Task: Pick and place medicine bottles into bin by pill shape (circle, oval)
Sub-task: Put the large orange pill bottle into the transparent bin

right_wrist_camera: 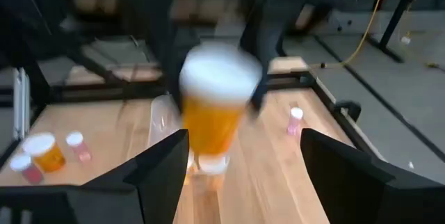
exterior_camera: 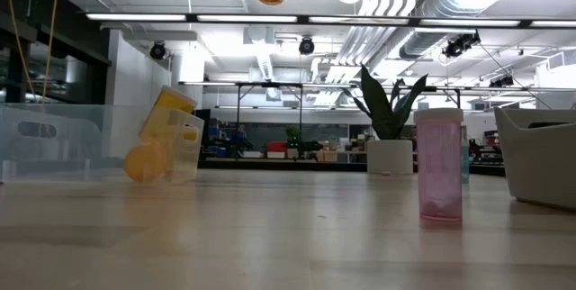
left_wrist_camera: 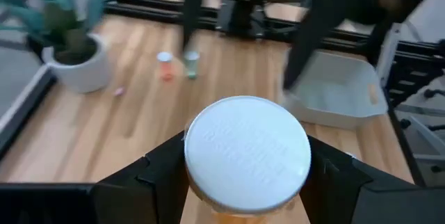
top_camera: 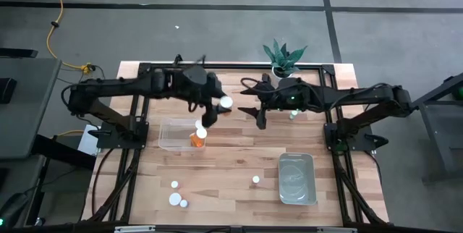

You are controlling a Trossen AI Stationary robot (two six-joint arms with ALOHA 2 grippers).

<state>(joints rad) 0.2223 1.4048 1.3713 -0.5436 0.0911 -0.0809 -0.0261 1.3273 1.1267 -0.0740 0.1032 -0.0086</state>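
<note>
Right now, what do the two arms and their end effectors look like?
Both arms are dark, nearly black, jointed links on black frames at the table's sides. The left end effector has two broad, angular matte-black fingers. The right end effector has the same flat, wedge-shaped black fingers. A small green light shows on the right arm. No markings are legible.

One camera hangs high over the wooden table [top_camera: 239,168] and looks straight down, taking in both arms and the floor around. A second sits at table-top height, facing level across the boards into the room, close to a pink bottle [exterior_camera: 440,166]. Each wrist camera looks out between its own dark fingers, close in; the left wrist and high views share the potted plant [left_wrist_camera: 69,50] at the table's far edge.
</note>
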